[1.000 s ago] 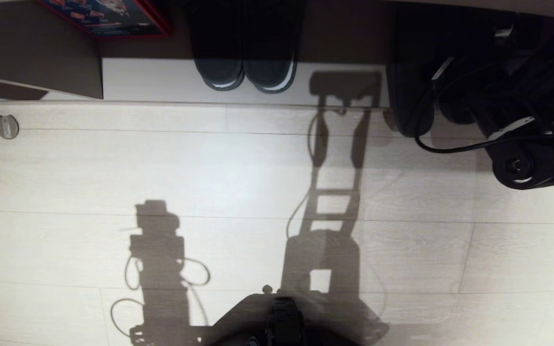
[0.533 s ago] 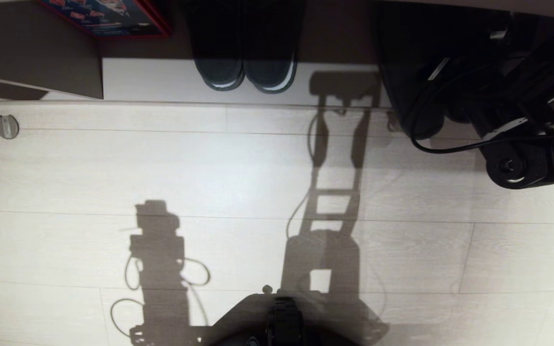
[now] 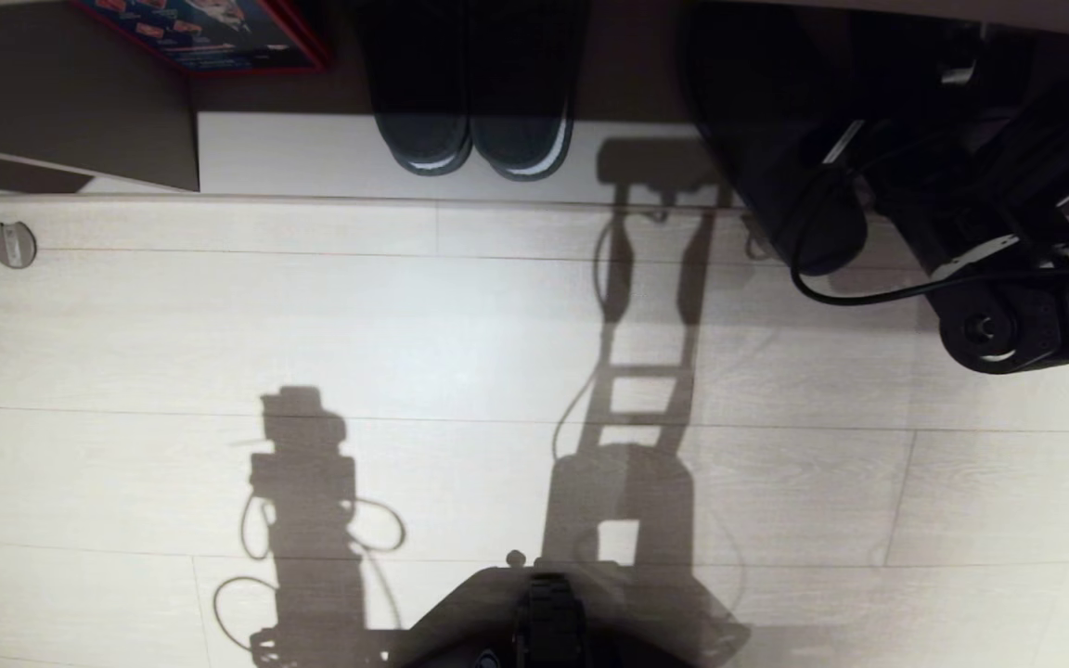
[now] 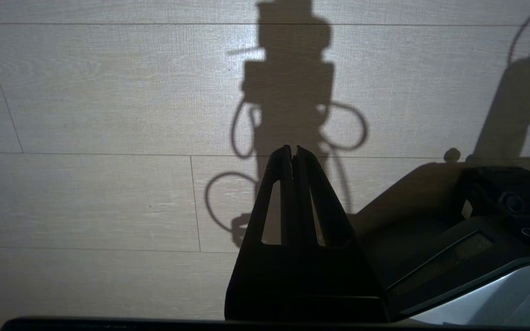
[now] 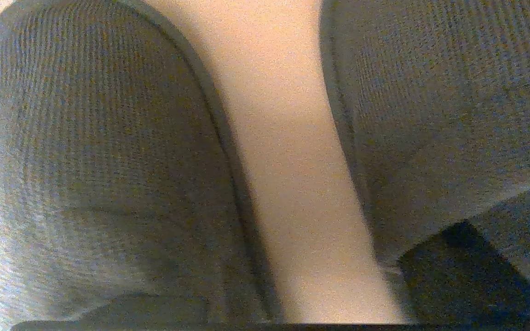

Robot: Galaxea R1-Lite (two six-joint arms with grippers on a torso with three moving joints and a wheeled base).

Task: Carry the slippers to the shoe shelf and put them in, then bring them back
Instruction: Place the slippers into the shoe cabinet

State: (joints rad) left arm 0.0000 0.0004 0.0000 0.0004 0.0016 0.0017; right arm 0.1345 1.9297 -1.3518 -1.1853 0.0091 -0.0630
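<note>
left gripper (image 4: 292, 154): lower centre of its wrist view, over floor (image 3: 497, 371), fingers pressed together | right gripper: upper right of head view, cannot tell | slippers (image 5: 85, 161): apart, heels at shoe shelf (image 3: 312, 158) edge | other pair (image 3: 474, 139): top centre

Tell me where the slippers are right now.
Head view, upper right: the slippers lie at the shoe shelf's pale base board, under the right gripper, right of the pale-rimmed pair.

Slippers (image 3: 776, 176) further left, spread apart
</note>
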